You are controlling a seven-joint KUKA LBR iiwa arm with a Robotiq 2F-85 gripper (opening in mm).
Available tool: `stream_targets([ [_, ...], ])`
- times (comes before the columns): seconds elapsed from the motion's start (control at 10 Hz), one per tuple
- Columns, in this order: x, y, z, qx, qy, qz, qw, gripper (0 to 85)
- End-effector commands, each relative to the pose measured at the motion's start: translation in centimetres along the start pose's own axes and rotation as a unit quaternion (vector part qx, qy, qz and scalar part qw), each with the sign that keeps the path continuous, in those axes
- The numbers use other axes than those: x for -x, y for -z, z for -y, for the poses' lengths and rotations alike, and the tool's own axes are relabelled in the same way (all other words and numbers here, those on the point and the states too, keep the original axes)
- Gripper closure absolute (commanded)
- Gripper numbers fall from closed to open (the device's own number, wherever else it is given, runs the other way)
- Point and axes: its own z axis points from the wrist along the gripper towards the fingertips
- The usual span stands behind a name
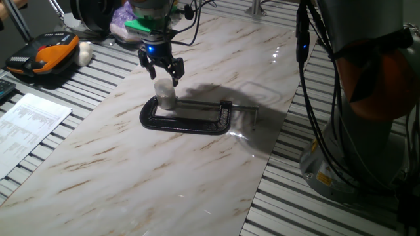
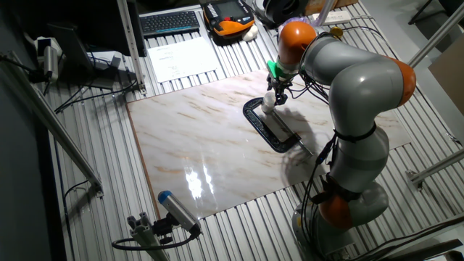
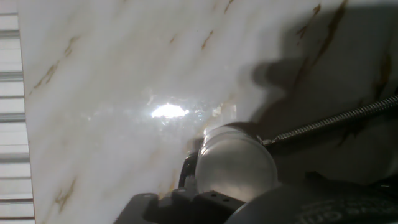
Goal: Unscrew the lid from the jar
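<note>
Jar [image 1: 166, 99] in black clamp [image 1: 190, 118], claw [image 1: 161, 69] above

One of nearly everything on the table

One jar [image 1: 165, 99] with one lid [image 1: 163, 86], one black C-clamp [image 1: 187, 118], one marble-patterned board [image 1: 131, 164], one gripper [image 1: 161, 73] on one arm [image 2: 355, 94]; at the far left one orange-and-black device [image 1: 46, 56], one keyboard [image 2: 170, 22] and one printed sheet [image 2: 181, 58].

Glossy marble-look table [image 1: 197, 170], translucent plastic lid [image 3: 236, 163] (frosted), matt black clamp [image 1: 187, 122]
</note>
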Motion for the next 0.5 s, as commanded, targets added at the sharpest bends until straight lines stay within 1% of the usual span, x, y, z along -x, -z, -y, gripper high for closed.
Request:
stream_targets([
  [0.0, 0.0, -0.09, -0.03, 0.0, 0.0, 0.0, 1.0, 0.0],
  [0.4, -0.08, -1.08, -0.43, 0.002, 0.001, -0.001, 1.0, 0.0],
])
